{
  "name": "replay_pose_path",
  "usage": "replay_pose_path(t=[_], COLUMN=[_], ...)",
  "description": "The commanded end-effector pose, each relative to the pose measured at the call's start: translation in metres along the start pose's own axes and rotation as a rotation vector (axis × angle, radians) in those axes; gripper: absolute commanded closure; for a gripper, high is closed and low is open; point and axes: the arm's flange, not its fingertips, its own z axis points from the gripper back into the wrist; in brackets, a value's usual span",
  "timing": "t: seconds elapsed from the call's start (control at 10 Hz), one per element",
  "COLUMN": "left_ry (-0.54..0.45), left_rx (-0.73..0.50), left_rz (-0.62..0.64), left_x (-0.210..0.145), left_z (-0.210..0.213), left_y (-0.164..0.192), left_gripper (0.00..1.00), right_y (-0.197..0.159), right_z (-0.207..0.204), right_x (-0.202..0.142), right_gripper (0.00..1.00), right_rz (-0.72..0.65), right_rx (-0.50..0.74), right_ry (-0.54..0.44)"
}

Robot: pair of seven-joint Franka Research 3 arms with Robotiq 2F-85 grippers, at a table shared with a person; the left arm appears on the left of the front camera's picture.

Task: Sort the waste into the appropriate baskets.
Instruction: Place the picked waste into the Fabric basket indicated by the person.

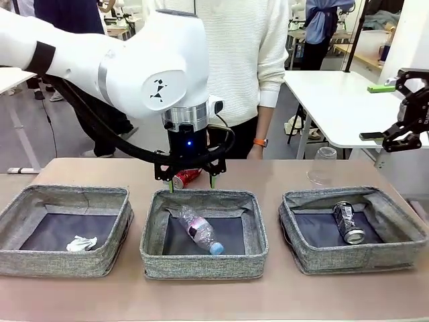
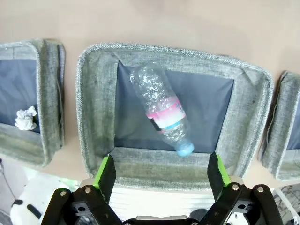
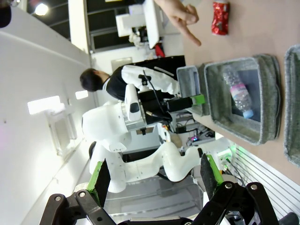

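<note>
My left gripper (image 1: 191, 181) hangs open over the inside of the middle basket (image 1: 153, 228), nothing between its fingers. Below it a clear blue-capped bottle (image 1: 200, 231) with a pink label lies inside; the left wrist view shows the bottle (image 2: 161, 110) beyond the green pads (image 2: 105, 171). A white paper ball (image 1: 82, 243) lies in the left basket (image 1: 17, 208). A dark printed can (image 1: 348, 223) lies in the right basket (image 1: 402, 208). A crushed red can (image 1: 186, 177) rests on the table behind the left gripper. My right gripper (image 1: 405, 107) is raised at the far right, open and empty (image 3: 154, 176).
A clear plastic cup (image 1: 324, 166) stands upside down on the table behind the right basket. A person in a white sweater stands at the far side, one hand (image 3: 185, 18) near the red can (image 3: 220, 18). A white table (image 1: 335, 100) is at the back right.
</note>
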Motion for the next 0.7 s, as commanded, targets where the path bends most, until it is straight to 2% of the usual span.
replay_pose_path(t=[0.0,0.1,0.2,0.3,0.4,0.6], left_ry=[0.054,0.139,0.155,0.236,0.306,0.405], left_rx=[-0.023,-0.087,-0.163,-0.319,-0.415,-0.496], left_rz=[-0.023,-0.077,-0.077,-0.145,-0.207,-0.309], left_x=[0.005,0.009,0.019,0.033,0.047,0.082], left_z=[0.009,0.022,0.050,0.091,0.120,0.145], left_y=[0.004,0.010,0.027,0.062,0.098,0.170], left_gripper=[0.00,0.00,0.00,0.00,0.00,0.00], right_y=[-0.001,-0.001,-0.001,-0.001,-0.001,-0.001], right_z=[0.000,0.000,0.000,0.000,0.000,0.000], right_x=[-0.002,-0.002,-0.002,-0.002,-0.002,-0.002], right_gripper=[0.00,0.00,0.00,0.00,0.00,0.00], right_rz=[0.008,0.008,0.008,0.008,0.008,0.008], right_rx=[-0.007,-0.007,-0.007,-0.007,-0.007,-0.007], right_ry=[0.001,0.001,0.001,0.001,0.001,0.001])
